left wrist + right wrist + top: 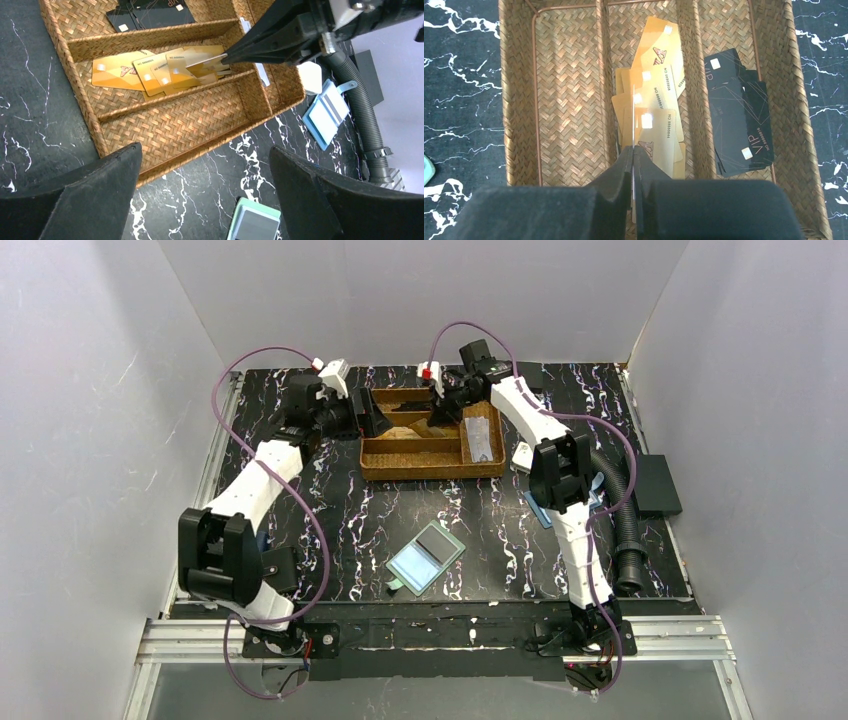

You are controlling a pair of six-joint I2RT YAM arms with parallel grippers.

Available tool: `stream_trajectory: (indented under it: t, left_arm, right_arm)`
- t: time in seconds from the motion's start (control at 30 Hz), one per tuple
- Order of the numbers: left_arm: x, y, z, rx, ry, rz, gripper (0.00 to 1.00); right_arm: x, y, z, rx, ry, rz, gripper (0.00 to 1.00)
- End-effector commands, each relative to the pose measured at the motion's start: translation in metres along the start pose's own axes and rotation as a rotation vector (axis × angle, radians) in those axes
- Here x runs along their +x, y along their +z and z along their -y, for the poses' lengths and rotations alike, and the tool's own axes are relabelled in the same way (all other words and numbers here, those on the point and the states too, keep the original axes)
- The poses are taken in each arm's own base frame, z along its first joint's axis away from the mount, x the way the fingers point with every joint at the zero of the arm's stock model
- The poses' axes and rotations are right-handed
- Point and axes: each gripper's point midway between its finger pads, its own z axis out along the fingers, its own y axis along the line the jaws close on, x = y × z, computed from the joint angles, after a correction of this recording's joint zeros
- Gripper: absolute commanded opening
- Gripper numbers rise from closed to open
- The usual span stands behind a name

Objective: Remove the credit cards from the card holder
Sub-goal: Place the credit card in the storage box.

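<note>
The teal-green card holder [427,555] lies open and flat on the black marbled table, near the front middle; one clear panel looks dark, the other pale. Its corner shows in the left wrist view [255,222]. Several orange-gold cards [656,100] lie in the middle compartment of a wicker tray [400,468], and dark blue cards [739,120] lie in the compartment beside it. My right gripper [632,150] is shut on a thin card [632,115], seen edge-on, just above the orange-gold pile [150,70]. My left gripper [204,155] is open and empty, above the tray's left end.
A blue holder with greyish panels [327,112] and a small white box [310,77] lie right of the tray. A black ribbed hose [625,525] runs along the right side. White walls enclose the table. Both arms reach over the tray [165,150] at the back.
</note>
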Motion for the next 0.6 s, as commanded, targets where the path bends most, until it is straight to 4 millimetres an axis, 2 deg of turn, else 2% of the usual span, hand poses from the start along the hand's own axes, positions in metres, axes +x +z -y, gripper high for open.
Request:
stream_trajectory:
  t: [0.0,0.1,0.17,0.23,0.4,0.57]
  left_arm:
    - [-0.022,-0.03,0.021,0.037,0.036,0.111,0.98]
    - [-0.02,-0.036,0.023,0.034,0.026,0.12,0.98]
    - [-0.022,-0.04,0.025,0.031,0.022,0.134,0.98]
    - [-0.024,-0.045,0.026,0.027,0.013,0.147,0.98]
    - [-0.025,-0.056,0.031,0.022,-0.023,0.16,0.98]
    - [-0.025,-0.066,0.033,-0.004,-0.104,0.177,0.98]
  right_arm:
    - [-0.005,0.004,0.01,0.045,-0.041,-0.014,0.12]
    - [-0.016,0.004,0.029,0.149,-0.009,-0.007,0.2]
    - [-0.03,-0.001,0.045,0.224,-0.003,0.024,0.28]
    - [-0.039,-0.006,0.049,0.249,-0.001,0.039,0.37]
    - [-0.058,-0.019,0.038,0.234,0.021,0.08,0.39]
    - [-0.087,-0.046,0.015,0.176,0.092,0.164,0.42]
